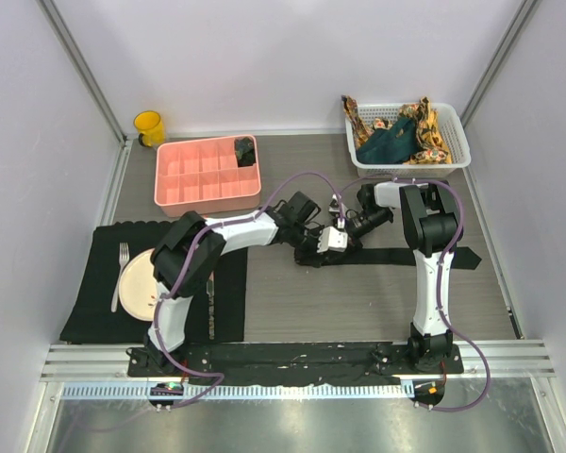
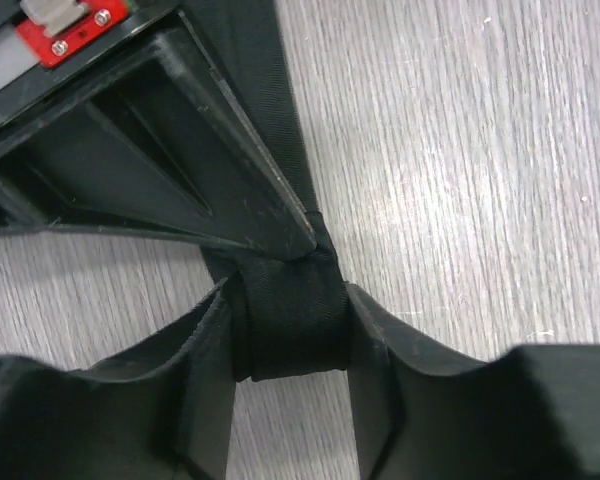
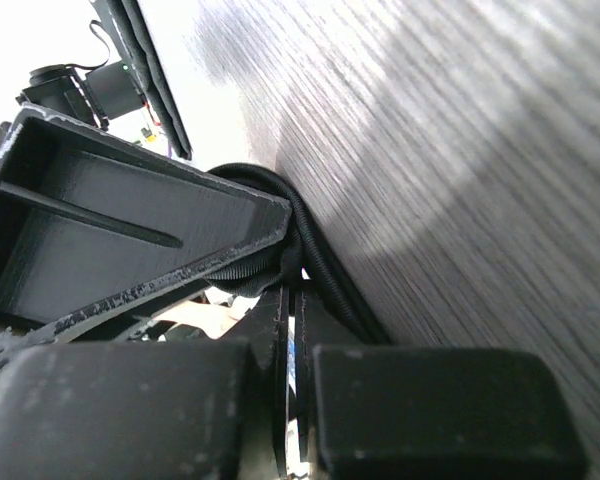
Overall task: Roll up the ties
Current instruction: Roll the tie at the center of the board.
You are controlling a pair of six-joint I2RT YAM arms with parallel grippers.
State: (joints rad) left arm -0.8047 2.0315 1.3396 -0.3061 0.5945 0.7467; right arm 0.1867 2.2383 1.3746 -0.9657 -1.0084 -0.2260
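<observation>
Black tie (image 2: 288,335), rolled, sits clamped in the left gripper (image 2: 292,305); right gripper (image 3: 292,340) clenched alongside.

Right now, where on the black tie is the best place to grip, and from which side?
On the black tie, the rolled end, from above, one side each, as the left fingers sit now. The roll is a compact bump; the flat tail lies flush on the table.
</observation>
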